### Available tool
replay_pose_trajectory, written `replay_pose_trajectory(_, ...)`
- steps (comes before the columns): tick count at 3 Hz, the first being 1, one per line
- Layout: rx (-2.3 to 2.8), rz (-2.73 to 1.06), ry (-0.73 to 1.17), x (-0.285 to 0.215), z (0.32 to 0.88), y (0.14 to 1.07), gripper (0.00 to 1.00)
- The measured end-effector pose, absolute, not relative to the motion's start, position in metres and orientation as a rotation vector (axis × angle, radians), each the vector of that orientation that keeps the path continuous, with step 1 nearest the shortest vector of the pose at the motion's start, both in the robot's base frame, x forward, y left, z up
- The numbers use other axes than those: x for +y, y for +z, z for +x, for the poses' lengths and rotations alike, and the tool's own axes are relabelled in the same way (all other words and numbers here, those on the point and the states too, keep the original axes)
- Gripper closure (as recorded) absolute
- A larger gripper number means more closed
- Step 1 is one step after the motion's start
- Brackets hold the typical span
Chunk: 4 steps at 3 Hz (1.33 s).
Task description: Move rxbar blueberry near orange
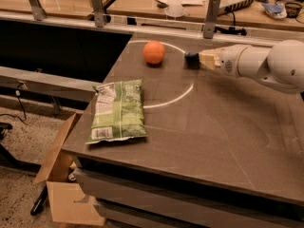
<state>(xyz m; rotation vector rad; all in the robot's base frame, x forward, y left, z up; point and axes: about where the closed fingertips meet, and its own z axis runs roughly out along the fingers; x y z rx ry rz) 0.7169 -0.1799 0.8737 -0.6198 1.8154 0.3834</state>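
The orange sits at the back of the dark table, inside a white painted circle. My gripper reaches in from the right on a white arm, low over the table and a short way right of the orange. Its pale fingers are shut on a small dark bar, the rxbar blueberry, which sticks out toward the orange. The bar's lettering is not readable. The bar and the orange are apart.
A large green chip bag lies flat near the table's front left edge. An open cardboard box stands on the floor left of the table. Metal posts and a cluttered counter run behind the table.
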Motion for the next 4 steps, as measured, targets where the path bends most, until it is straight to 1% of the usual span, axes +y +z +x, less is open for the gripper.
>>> replay_pose_trajectory(1,1.794,-0.726,0.468,-0.153,0.692,0.879,1.00)
replay_pose_trajectory(2,1.802,-0.815,0.547,-0.127,0.670,0.878,0.75)
replay_pose_trajectory(4,1.817,-0.859,0.581,-0.110,0.652,0.871,0.30)
